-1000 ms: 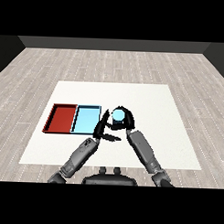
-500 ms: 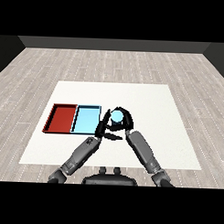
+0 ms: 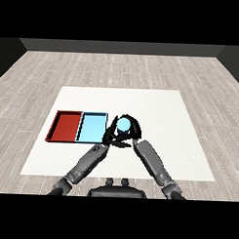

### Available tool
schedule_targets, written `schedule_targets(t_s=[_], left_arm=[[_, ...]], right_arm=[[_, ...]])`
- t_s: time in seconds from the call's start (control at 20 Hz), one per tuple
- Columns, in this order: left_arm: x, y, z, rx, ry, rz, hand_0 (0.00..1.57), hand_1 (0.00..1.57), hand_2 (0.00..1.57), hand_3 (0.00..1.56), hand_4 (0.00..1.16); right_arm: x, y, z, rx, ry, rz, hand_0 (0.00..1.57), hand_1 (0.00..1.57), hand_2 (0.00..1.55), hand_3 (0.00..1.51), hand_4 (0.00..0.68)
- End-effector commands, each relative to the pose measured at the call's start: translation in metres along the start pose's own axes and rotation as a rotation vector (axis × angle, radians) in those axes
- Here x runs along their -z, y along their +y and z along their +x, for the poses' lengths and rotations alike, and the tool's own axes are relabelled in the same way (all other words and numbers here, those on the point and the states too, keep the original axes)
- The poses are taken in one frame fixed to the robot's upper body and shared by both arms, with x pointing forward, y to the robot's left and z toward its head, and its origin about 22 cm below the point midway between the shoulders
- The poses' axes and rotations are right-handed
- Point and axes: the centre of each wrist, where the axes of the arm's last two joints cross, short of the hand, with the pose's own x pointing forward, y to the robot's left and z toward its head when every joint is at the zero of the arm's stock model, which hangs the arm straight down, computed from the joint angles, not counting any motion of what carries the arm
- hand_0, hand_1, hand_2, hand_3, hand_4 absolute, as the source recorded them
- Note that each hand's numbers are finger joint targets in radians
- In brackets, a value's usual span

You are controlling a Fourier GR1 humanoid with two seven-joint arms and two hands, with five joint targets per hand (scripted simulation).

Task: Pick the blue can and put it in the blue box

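**Mia:** Head view shows the right hand (image 3: 128, 133) with its fingers curled round the blue can (image 3: 123, 124). Where is the can now?

**Ben:** It sits in that hand, just to the right of the blue box (image 3: 93, 127). It is not in the box yet. I cannot tell if it is touching the desk (image 3: 156, 108) or is lifted a bit.

**Mia:** What about the left hand (image 3: 110, 136)?

**Ben:** It is right next to the can, on the box side. It is dark and partly behind the other hand, so I cannot tell if its fingers are bent or straight.

**Mia:** Which way does the can point?

**Ben:** I see its round light top facing up at us. So I think it stands up, with its long way going up and down, maybe tipped a little.

**Mia:** How should the robot do this part well?

**Ben:** I think it should carry the can to its left, high enough to clear the box wall. It should keep the can standing up and keep the fingers curled round it until the can is over the blue floor. The red box (image 3: 66, 126) is farther left, so it should not go that far. The left hand looks like it is in the way, so it may need to move.
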Motion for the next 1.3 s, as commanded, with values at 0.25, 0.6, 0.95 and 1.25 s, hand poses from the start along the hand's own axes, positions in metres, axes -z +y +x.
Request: schedule_targets(t_s=[0.25,0.6,0.95,1.25], left_arm=[[0.014,-0.015,0.011,0.015,0.000,-0.016,0.00,0.00,0.00,0.00,0.00],[0.014,-0.005,-0.001,0.044,0.002,-0.031,0.00,0.00,0.00,0.00,0.00],[0.026,-0.024,0.009,0.046,0.039,0.055,0.00,0.00,0.00,0.00,0.61],[0.036,-0.014,0.010,0.090,0.084,0.123,1.57,1.57,1.57,1.47,1.13]], right_arm=[[-0.027,0.014,-0.007,0.025,0.014,0.023,1.44,1.44,1.46,1.37,0.518],[0.006,0.015,0.000,0.005,0.005,0.026,1.43,1.43,1.45,1.35,0.515],[-0.008,0.027,0.013,0.008,-0.017,0.042,1.45,1.45,1.45,1.37,0.498],[-0.002,0.025,0.003,0.021,0.009,0.056,1.43,1.43,1.46,1.38,0.529]])
